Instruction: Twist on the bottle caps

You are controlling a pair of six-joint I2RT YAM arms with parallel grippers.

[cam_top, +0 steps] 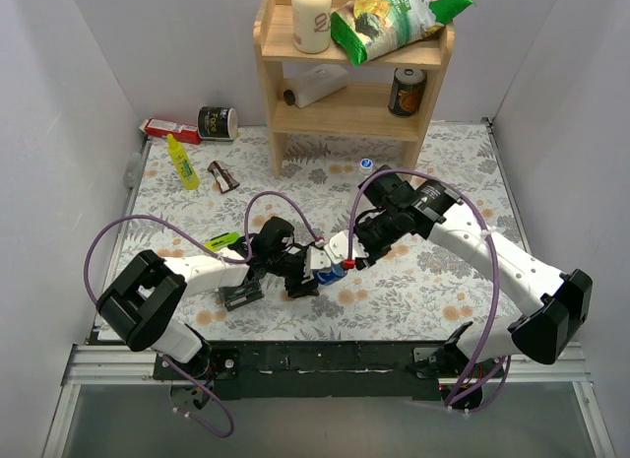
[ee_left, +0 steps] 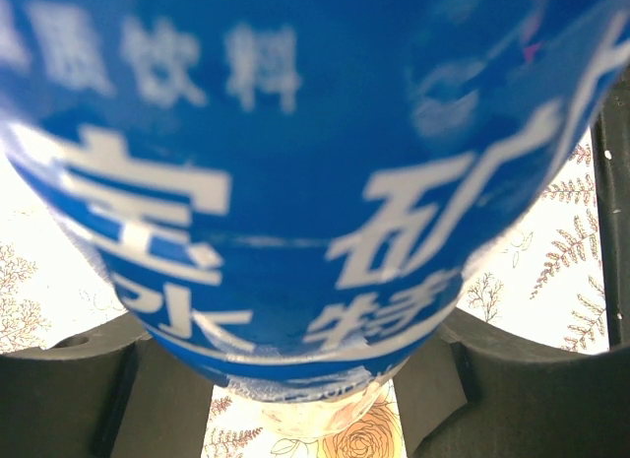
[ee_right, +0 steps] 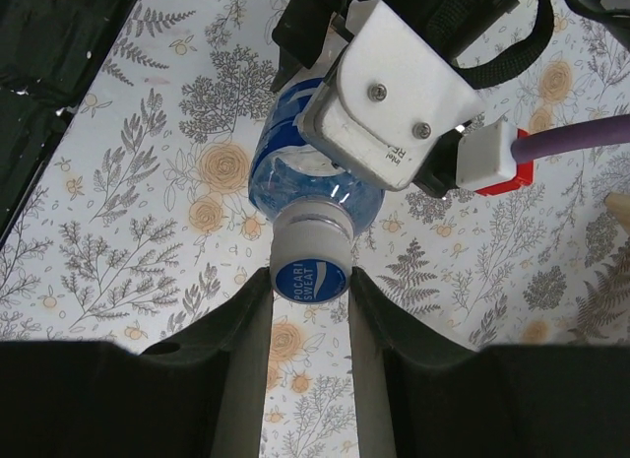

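A clear bottle (ee_right: 295, 167) with a blue label band (ee_left: 295, 163) lies tilted just over the floral mat, near its front middle (cam_top: 332, 274). My left gripper (ee_left: 317, 384) is shut on its body, one dark finger on each side of the label (cam_top: 300, 273). The bottle neck points at my right gripper (ee_right: 310, 289), whose two fingers are shut on the cap (ee_right: 310, 277) sitting on that neck; the cap's blue top reads "POCARI SWEAT". In the top view the right gripper (cam_top: 354, 256) meets the bottle from the right. A second small blue cap (cam_top: 366, 164) lies loose on the mat near the shelf.
A wooden shelf (cam_top: 354, 113) at the back holds a white bottle, a snack bag and a can. At the back left lie a yellow squeeze bottle (cam_top: 182, 163), a dark tin (cam_top: 218, 123), a red pack (cam_top: 165, 129) and a small brown bottle (cam_top: 223, 175). White walls enclose the mat.
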